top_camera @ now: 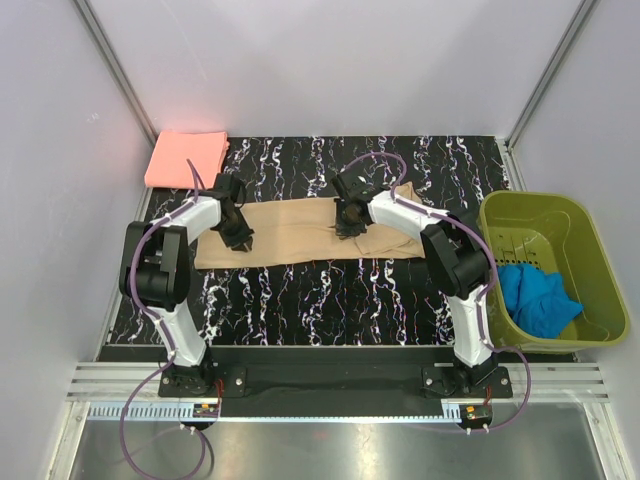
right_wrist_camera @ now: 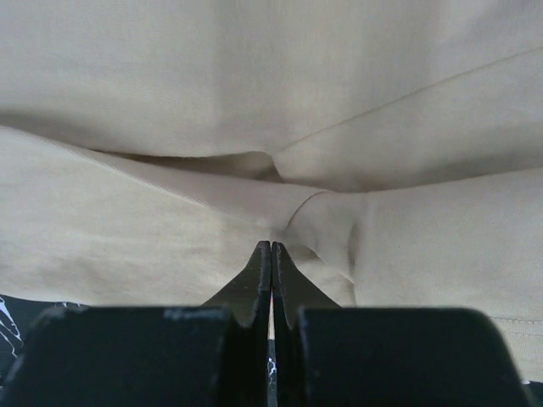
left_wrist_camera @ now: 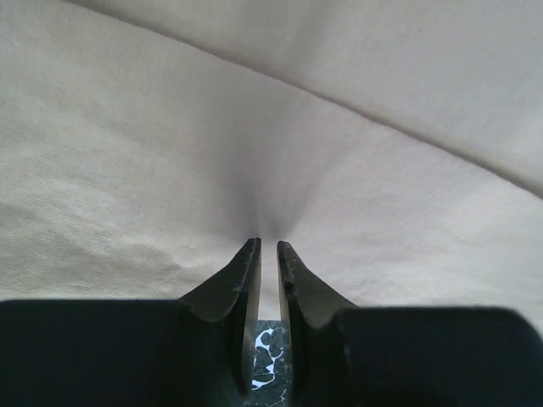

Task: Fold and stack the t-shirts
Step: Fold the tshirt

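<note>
One grip on tan t-shirt (top_camera: pixel 300 235) — right gripper (right_wrist_camera: pixel 271 246) clamped on it, left gripper holding nothing.

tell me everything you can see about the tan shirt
The tan shirt is plain, soft-looking cloth, folded into a long band that lies flat across the middle of the black marbled table. The left gripper is over it near its left end, holding nothing, and the right gripper pinches it near its middle. The cloth puckers at that pinch.
</note>
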Available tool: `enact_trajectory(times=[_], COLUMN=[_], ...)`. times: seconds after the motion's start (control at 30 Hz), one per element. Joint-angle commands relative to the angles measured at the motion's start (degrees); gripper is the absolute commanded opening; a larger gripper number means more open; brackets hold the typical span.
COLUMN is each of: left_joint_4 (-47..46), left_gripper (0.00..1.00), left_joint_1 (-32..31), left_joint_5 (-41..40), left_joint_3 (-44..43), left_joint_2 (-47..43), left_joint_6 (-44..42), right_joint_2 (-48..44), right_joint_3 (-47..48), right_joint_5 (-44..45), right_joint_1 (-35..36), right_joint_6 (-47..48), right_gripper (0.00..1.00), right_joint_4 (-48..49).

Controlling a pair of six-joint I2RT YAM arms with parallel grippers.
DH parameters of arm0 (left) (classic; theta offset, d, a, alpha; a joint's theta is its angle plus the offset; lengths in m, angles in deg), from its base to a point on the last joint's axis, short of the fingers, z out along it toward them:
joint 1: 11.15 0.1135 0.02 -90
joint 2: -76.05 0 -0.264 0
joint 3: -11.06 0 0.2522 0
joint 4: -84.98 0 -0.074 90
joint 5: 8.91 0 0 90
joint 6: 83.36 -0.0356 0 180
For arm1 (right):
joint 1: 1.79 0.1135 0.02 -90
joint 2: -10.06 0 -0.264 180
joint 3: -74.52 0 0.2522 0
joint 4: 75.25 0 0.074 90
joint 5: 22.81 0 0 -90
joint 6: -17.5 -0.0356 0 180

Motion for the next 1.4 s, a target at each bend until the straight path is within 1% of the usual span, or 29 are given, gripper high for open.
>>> enact_trajectory(times=[0.0,0.1,0.27,0.47,0.6,0.7,0.73,0.87,1.03,1.13,1.27,1.3,1.37], left_joint_4=[-0.4,-0.3,-0.6,0.4,1.3,1.8,1.9,2.6,3.5,4.0,3.7,3.7,3.7], left_gripper=[0.18,0.18,0.17,0.17,0.17,0.17,0.17,0.17,0.18,0.18,0.18,0.18,0.18], left_joint_1=[0.2,0.5,1.6,1.7,1.7,1.7,1.7,1.7,1.7,2.2,2.8,3.1,3.4], left_joint_5=[-0.8,-1.0,-1.4,-2.9,-3.3,-3.8,-4.4,-5.1,-6.5,-6.5,-5.6,-5.4,-4.6], left_joint_3=[-1.3,-0.5,1.6,0.9,0.0,-0.5,-0.4,-0.1,-1.3,-2.3,-2.0,-2.0,-1.8], left_joint_2=[0.0,1.1,1.3,0.2,0.2,-0.3,-0.5,-2.6,-5.3,-5.6,-5.2,-4.9,-4.2], left_joint_6=[-0.4,-0.3,-0.3,-1.5,-1.7,-2.3,-2.6,-3.7,-6.5,-7.5,-7.8,-7.8,-7.9], right_joint_2=[0.6,2.0,6.2,9.0,8.6,5.8,4.3,-0.1,-8.7,-11.7,-14.2,-14.8,-14.9], right_joint_3=[1.3,2.6,8.5,16.0,17.8,15.6,14.8,13.5,6.2,2.3,-4.2,-6.5,-8.1], right_joint_5=[1.9,4.8,8.2,8.7,8.3,7.8,7.6,8.5,6.4,5.7,8.1,8.0,7.4], right_joint_1=[0.7,0.4,-0.9,-1.5,-1.5,-1.9,-2.1,-3.8,-10.3,-13.8,-16.0,-16.5,-18.1], right_joint_6=[-0.9,-0.2,2.9,5.6,5.7,5.4,5.2,5.1,2.3,2.9,3.6,3.5,3.5], right_gripper=[0.0,0.0,0.0,0.0,0.07,0.09,0.14,0.23,0.36,0.36,0.34,0.34,0.34], right_joint_4=[2.7,3.2,2.3,0.8,-1.4,-2.1,-2.8,-8.2,-14.2,-16.9,-16.0,-15.7,-15.2])
